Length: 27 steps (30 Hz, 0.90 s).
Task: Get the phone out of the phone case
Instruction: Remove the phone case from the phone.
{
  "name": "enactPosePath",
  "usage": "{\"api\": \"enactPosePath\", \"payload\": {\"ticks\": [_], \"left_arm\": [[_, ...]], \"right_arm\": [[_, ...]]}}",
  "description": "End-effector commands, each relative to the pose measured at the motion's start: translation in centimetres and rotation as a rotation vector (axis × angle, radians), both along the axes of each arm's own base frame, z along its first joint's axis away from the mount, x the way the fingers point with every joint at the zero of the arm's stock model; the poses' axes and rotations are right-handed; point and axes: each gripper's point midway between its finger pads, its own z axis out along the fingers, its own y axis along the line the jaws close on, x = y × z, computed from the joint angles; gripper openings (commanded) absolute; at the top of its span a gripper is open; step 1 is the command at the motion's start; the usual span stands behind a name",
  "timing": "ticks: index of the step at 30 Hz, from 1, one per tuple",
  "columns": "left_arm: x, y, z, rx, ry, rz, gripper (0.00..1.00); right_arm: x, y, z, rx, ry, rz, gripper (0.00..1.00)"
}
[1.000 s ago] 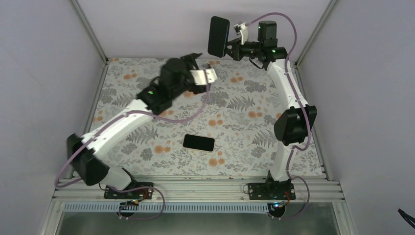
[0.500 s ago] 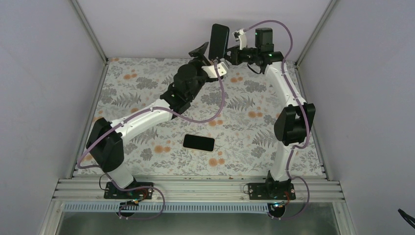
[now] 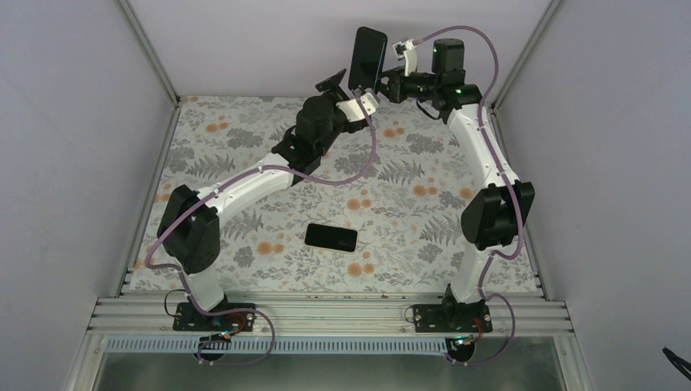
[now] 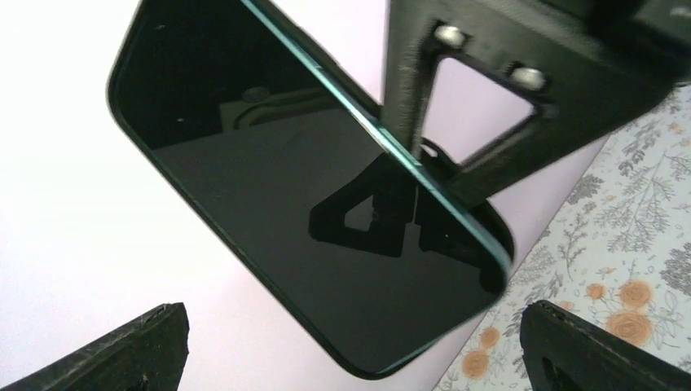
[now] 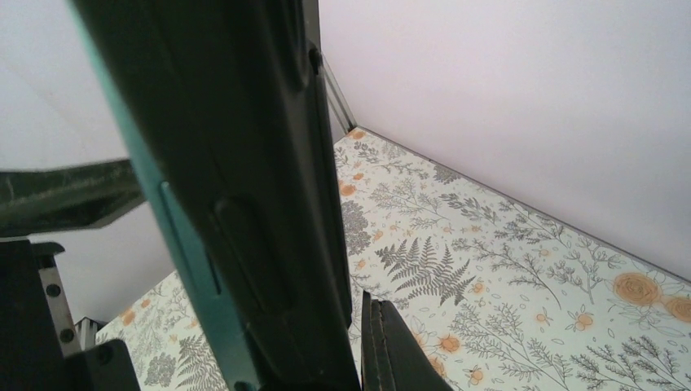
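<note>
We see the phone point(image 3: 366, 59) in its case point(image 5: 269, 204) (black shell, teal rim) held nearly upright in the air, clenched at one side by our right hand point(image 3: 380, 81). Our left hand point(image 3: 346, 91) sits just beneath it with its fingers point(image 4: 138, 350) spread wide, grasping nothing. Well below both hands, a dark slab point(image 3: 331, 237) lies flat on the worktop point(image 3: 244, 147).

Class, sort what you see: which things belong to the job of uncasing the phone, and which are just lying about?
Job: cased phone, right gripper holding it, open left gripper.
Lying about: second phone on the table.
</note>
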Motion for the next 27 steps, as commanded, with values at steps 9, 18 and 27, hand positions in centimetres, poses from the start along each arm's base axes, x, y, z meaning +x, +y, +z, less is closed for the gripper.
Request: {"api": "enactPosePath", "payload": {"ticks": [9, 18, 27], "left_arm": [[1.1, 0.0, 2.1, -0.063, -0.012, 0.002, 1.00], [0.8, -0.6, 1.1, -0.052, 0.017, -0.034, 1.00], [-0.3, -1.3, 0.8, -0.054, 0.032, -0.066, 1.00]], "right_arm": [[-2.0, 1.4, 3.6, 0.047, -0.091, 0.068, 0.03], [-2.2, 1.6, 4.1, 0.051, -0.099, 0.070, 0.03], [-1.8, 1.9, 3.7, 0.050, -0.091, 0.073, 0.03]]}}
